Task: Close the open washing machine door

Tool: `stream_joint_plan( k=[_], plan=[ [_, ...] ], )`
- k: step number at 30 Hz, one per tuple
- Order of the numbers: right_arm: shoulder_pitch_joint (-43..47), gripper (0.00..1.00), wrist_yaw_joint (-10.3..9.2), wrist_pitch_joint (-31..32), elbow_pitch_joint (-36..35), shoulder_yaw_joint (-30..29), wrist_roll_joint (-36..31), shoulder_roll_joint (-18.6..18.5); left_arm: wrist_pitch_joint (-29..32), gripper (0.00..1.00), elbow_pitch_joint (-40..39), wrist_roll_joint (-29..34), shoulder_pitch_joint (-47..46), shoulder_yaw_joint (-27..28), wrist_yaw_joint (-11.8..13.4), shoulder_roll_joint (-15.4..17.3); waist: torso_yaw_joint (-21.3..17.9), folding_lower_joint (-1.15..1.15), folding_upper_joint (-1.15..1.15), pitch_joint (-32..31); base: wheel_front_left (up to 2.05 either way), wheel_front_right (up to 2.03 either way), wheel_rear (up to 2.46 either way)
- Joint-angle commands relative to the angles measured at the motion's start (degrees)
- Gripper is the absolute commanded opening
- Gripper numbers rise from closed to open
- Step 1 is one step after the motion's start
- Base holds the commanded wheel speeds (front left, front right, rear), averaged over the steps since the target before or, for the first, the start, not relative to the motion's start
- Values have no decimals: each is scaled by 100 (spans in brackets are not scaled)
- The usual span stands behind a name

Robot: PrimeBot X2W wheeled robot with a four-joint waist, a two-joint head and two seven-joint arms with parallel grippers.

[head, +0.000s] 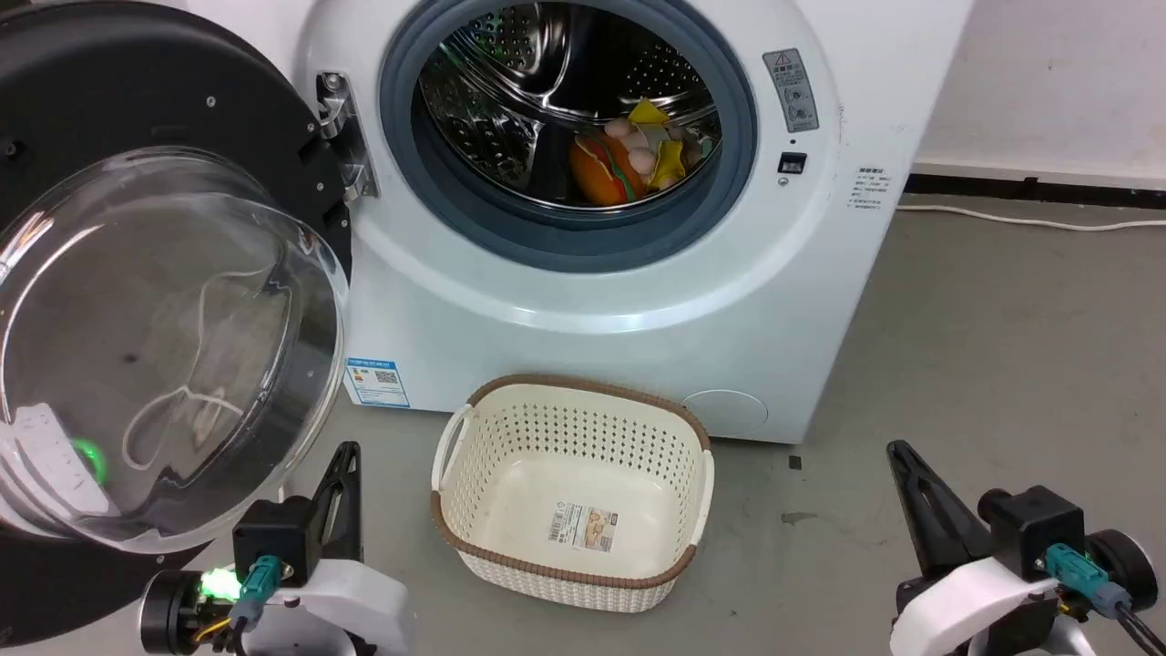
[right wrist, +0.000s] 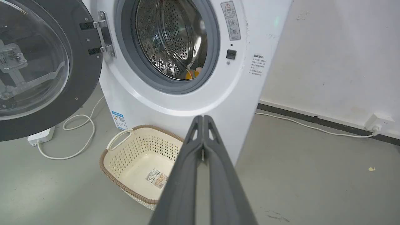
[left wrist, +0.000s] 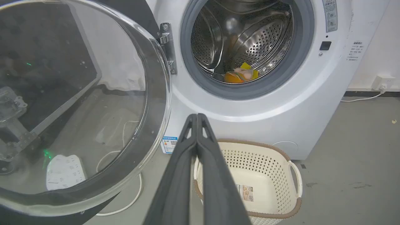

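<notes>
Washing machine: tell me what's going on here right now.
The washing machine door hangs wide open on its hinge, with nothing touching it. The left gripper is shut, low near the door's edge; the right gripper is shut too, off to the right. Colourful items lie in the drum, and a cream basket stands in front.

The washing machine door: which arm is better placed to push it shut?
Left, probably. The washing machine door stands open on the robot's left, just by the left gripper. The right gripper is far off, beyond the laundry basket. Both grippers are shut.
</notes>
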Motion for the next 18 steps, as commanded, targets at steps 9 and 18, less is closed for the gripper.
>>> stream_joint_plan(
  k=[9, 18],
  plan=[
    [53, 0, 5, 3, 12, -3, -35, 26, 2, 0, -24, 10, 80, 3, -5, -1, 0, 0, 0, 0, 0, 0, 0],
    [53, 0, 5, 3, 12, -3, -35, 26, 2, 0, -24, 10, 80, 3, -5, -1, 0, 0, 0, 0, 0, 0, 0]
  ],
)
